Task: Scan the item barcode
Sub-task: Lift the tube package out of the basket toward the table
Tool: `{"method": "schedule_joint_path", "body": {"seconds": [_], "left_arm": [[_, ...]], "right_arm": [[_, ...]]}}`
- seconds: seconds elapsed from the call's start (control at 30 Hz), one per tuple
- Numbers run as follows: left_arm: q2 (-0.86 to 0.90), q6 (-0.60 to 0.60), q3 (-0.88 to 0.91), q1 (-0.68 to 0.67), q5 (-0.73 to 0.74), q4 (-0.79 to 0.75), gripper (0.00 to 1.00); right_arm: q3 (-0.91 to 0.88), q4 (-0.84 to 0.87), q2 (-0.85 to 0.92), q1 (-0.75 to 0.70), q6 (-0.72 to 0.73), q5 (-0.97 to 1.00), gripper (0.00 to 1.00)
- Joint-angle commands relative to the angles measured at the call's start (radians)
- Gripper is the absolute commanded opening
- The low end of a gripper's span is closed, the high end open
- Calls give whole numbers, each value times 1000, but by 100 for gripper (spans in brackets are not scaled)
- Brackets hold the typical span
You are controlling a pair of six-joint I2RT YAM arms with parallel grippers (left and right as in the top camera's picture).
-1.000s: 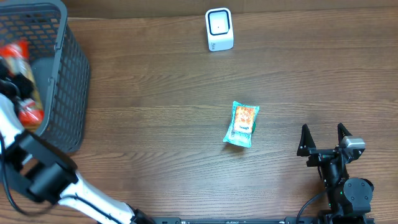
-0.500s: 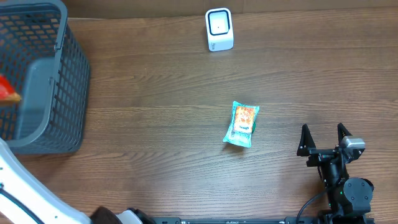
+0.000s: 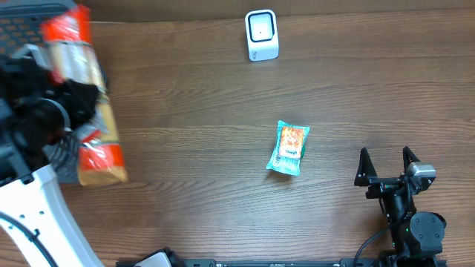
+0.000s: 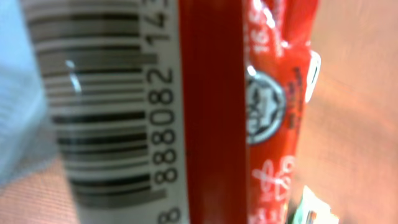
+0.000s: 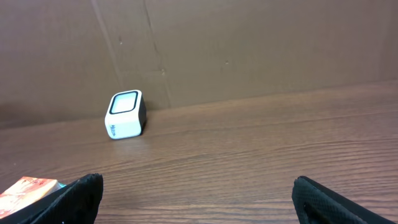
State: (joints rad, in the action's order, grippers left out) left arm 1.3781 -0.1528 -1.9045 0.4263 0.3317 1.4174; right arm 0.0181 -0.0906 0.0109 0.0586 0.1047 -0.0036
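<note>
My left gripper (image 3: 73, 104) is shut on a long red and tan packet (image 3: 87, 111), held high near the overhead camera at the far left. In the left wrist view that packet (image 4: 211, 112) fills the frame, its barcode (image 4: 99, 106) facing the lens, and my fingers are hidden. The white scanner (image 3: 261, 34) stands at the back centre, also seen in the right wrist view (image 5: 126, 114). My right gripper (image 3: 386, 159) rests open at the front right with nothing between its fingertips (image 5: 81, 193).
A teal snack packet (image 3: 289, 148) lies flat mid-table; a corner of it (image 5: 28, 190) shows at the lower left of the right wrist view. The grey mesh basket (image 3: 22, 15) at the far left is mostly hidden behind my left arm. A brown wall backs the table.
My left arm has lifted the red packet out of the basket and up towards the camera. The right arm and the teal packet have not moved.
</note>
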Motion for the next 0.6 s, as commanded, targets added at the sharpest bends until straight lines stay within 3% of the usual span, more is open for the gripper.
{"method": "schedule_joint_path", "body": {"seconds": [0.0,0.27,0.57], "left_arm": [[-22,52,55,-87,-31,-2,4],[-23,-23,430,-356,-140,-129,4],[-9,-224,872,-581,-179,-558,4]], "right_arm": [[-10,6,-8,-6,3,-6,100],[-10,7,-8,-6,3,-6,100],[-10,6,-8,-6,3,-6,100]]}}
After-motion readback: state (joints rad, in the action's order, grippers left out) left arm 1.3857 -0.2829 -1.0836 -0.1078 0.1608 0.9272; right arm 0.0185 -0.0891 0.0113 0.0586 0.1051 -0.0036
